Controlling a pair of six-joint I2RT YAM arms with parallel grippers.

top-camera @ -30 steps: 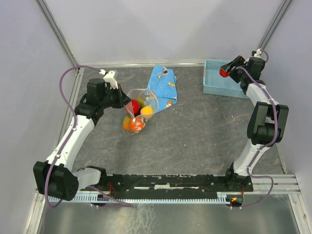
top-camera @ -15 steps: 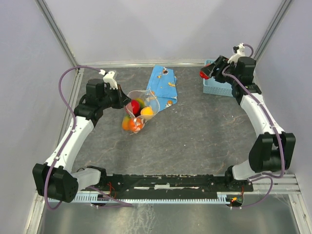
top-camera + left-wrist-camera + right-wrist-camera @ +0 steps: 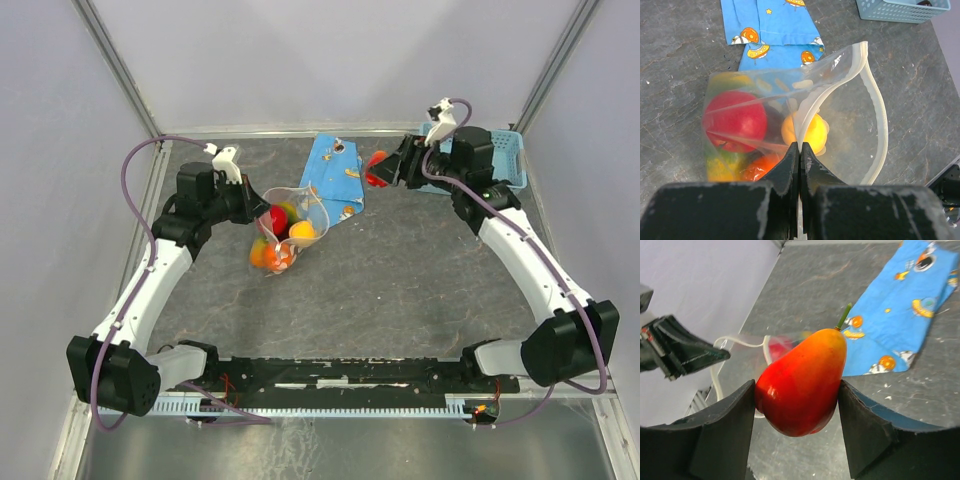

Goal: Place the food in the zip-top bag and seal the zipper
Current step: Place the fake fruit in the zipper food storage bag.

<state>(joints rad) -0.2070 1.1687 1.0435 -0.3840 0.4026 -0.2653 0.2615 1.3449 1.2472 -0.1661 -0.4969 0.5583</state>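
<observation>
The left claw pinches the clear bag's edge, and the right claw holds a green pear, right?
Not quite: the pear in the right claw is red and orange, per the right wrist view. The left claw does pinch the bag.

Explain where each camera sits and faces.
Top external: overhead behind the robot, facing down; left arm, right arm show.
Left wrist: faces down past the left gripper, shut on the clear plastic zip-top bag.
Right wrist: faces that bag past the right gripper, shut on the red-orange toy pear.
All share the folded blue printed cloth.
</observation>
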